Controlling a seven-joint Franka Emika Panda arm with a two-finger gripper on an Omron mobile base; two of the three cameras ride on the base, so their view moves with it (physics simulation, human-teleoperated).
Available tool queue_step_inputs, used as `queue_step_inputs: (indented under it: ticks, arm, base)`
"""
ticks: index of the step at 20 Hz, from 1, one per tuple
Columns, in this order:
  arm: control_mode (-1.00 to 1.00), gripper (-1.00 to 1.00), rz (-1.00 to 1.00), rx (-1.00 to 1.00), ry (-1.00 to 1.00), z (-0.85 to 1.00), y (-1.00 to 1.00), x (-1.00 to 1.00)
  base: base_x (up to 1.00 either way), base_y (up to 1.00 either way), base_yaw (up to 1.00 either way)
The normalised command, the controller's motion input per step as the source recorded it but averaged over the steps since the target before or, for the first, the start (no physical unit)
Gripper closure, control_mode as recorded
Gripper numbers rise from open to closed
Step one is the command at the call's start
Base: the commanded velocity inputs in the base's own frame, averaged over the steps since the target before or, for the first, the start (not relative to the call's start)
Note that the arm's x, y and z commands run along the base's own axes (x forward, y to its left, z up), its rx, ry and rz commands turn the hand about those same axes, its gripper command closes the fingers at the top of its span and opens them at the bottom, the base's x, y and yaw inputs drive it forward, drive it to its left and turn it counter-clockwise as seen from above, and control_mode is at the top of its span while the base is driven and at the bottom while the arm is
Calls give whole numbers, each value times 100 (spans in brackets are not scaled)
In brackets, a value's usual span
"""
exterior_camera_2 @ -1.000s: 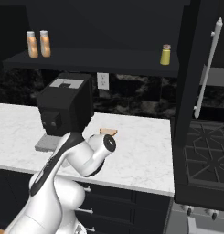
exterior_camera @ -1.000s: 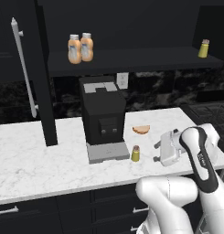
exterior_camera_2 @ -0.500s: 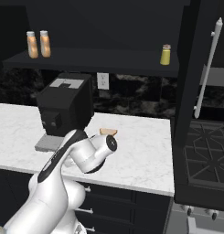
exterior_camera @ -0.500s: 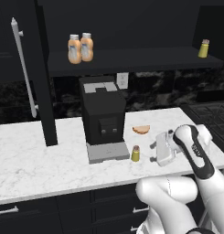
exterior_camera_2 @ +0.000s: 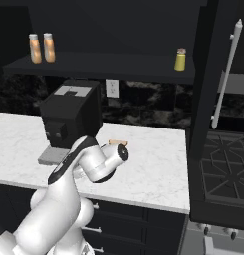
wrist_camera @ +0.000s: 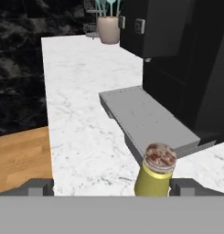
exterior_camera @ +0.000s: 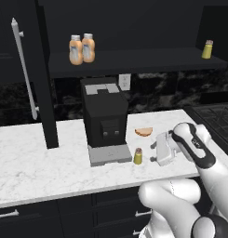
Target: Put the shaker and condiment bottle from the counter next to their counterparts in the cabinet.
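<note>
Claw: I see my claw [exterior_camera: 155, 151] low over the worktop [exterior_camera: 36, 162], lying sideways and pointing toward the shaker [exterior_camera: 138, 156]. Its jaws stand wide apart and hold nothing.
Hand view: the shaker [wrist_camera: 156, 176] stands upright close ahead, between my two fingertips [wrist_camera: 38, 186] but nearer the right-hand one. I can't tell whether that tip touches it.
Shaker: a yellow-green cylinder with a brownish cap, upright on the marble just beside the front right corner of the coffee machine's grey tray [exterior_camera: 109, 154].
Coffee machine: the black box [exterior_camera: 105, 117] stands on the worktop behind the shaker.
Cabinet: the shelf [exterior_camera: 134, 62] runs above the machine, and the door with the long silver handle [exterior_camera: 23, 65] stands open at the left.
Bottles: I count two orange bottles [exterior_camera: 81, 48] with pale caps side by side, touching or nearly so, on the left part of the shelf.
Second shaker: a yellow-green one [exterior_camera: 207, 49] stands at the shelf's far right end, well apart from the bottles.
Other: a flat tan item [exterior_camera: 144, 132], maybe bread, lies on the worktop behind the claw. A pale jar of utensils [wrist_camera: 108, 25] stands at the far end in the hand view.
</note>
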Motion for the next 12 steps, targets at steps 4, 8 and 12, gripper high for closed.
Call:
queue_step_inputs:
  ticks: [4,8,12]
  arm:
    - [-100,-100,1,0,0,-19,0,13]
    - [-100,-100,1,0,0,-15,0,14]
    - [-100,-100,0,0,0,-7,0,13]
  base:
    - [0,0,0]
    - [0,0,0]
    - [0,0,0]
